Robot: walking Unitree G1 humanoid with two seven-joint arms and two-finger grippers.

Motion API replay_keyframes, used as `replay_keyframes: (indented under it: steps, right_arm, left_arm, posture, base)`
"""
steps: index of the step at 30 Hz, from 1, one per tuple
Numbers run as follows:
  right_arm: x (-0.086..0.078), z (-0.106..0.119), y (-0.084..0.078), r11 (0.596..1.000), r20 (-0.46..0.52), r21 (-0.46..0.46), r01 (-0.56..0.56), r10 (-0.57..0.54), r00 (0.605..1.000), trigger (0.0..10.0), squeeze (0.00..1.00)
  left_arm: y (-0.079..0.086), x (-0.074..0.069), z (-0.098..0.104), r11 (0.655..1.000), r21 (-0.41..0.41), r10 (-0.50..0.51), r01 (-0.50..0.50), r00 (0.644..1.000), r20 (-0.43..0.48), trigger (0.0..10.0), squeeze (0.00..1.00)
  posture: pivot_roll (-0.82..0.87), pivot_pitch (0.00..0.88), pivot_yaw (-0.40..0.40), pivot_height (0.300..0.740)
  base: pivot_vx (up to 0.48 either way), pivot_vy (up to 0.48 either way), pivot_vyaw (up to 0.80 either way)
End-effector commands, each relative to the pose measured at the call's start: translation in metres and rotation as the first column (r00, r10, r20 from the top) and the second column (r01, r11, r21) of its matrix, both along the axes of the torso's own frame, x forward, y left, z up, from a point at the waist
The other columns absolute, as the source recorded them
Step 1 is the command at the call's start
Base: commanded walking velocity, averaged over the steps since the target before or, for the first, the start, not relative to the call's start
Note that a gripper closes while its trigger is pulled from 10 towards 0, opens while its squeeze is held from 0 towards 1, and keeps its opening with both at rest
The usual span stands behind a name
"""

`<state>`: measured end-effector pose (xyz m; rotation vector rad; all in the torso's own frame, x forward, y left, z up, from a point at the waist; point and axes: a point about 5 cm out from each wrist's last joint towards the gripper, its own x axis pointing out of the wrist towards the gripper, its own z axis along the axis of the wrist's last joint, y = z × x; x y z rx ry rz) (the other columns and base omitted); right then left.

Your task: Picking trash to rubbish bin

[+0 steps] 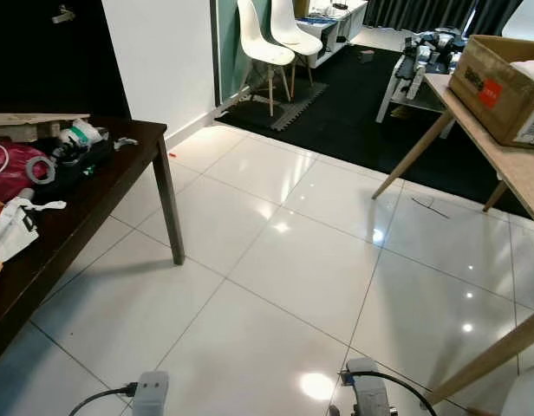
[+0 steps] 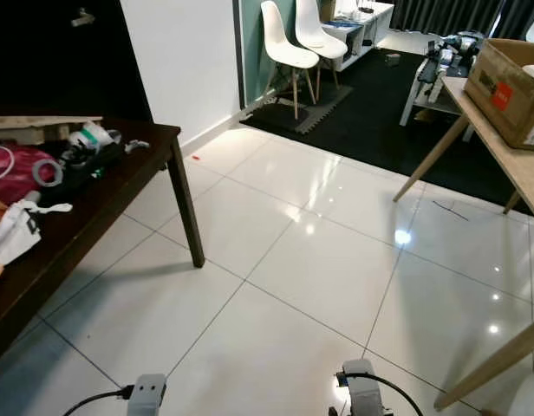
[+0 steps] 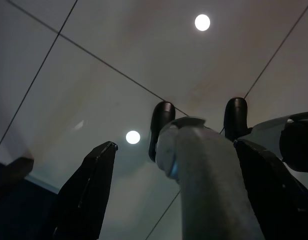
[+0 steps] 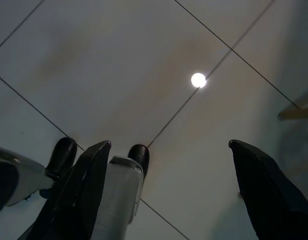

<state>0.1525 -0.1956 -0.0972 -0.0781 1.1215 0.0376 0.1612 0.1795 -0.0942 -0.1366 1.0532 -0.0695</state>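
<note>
The dark wooden table on the left carries clutter: a white crumpled plastic bag, a grey tape roll, a red pouch and black cables. A tiny red scrap lies on the white tiles near the wall. Both arms hang idle at my sides. Seen through the left wrist camera, my left gripper is open above the floor, with my own leg and feet between its fingers. My right gripper is open too, with nothing in it.
A light wooden table on the right holds a cardboard box; its slanted leg reaches the floor near my right side. Two white chairs stand on a black rug farther back. Glossy white tiles stretch between the tables.
</note>
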Motion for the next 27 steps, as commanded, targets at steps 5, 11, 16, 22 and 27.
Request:
replay_keyframes:
  steps: [5, 11, 16, 22, 27]
  right_arm:
    - [-0.0027, -0.0009, -0.0009, 1.000, -0.003, 0.010, 0.019, -0.019, 1.000, 10.0, 0.00]
    - [-0.0035, -0.0009, -0.0023, 1.000, -0.003, 0.010, 0.023, -0.023, 1.000, 10.0, 0.00]
    - [-0.0037, -0.0008, -0.0036, 1.000, -0.002, 0.009, 0.029, -0.029, 1.000, 10.0, 0.00]
    - [-0.0055, -0.0012, -0.0051, 0.999, -0.005, 0.008, 0.038, -0.038, 0.999, 10.0, 0.00]
    - [-0.0070, -0.0017, -0.0056, 0.999, -0.009, 0.009, 0.035, -0.034, 0.999, 10.0, 0.00]
  left_arm:
    - [0.0019, -0.0064, -0.0026, 1.000, 0.008, 0.007, -0.006, 1.000, -0.021, 10.0, 0.00]
    - [0.0014, -0.0056, -0.0023, 1.000, 0.009, 0.006, -0.005, 1.000, -0.020, 10.0, 0.00]
    - [0.0014, -0.0052, -0.0022, 1.000, 0.009, 0.005, -0.004, 1.000, -0.020, 10.0, 0.00]
    - [0.0030, -0.0075, -0.0029, 1.000, 0.017, 0.003, -0.002, 1.000, -0.026, 10.0, 0.00]
    - [0.0036, -0.0081, -0.0031, 1.000, 0.021, 0.005, -0.004, 1.000, -0.027, 10.0, 0.00]
  posture:
    - [0.02, 0.050, -0.012, 0.740]
    - [0.01, 0.047, -0.015, 0.740]
    - [0.00, 0.055, -0.017, 0.740]
    - [0.00, 0.056, -0.015, 0.740]
    - [0.00, 0.053, -0.019, 0.740]
  base:
    - [0.000, 0.000, 0.65]
    - [0.000, 0.000, 0.75]
    - [0.000, 0.000, 0.79]
    - [0.000, 0.000, 0.79]
    - [0.000, 0.000, 0.79]
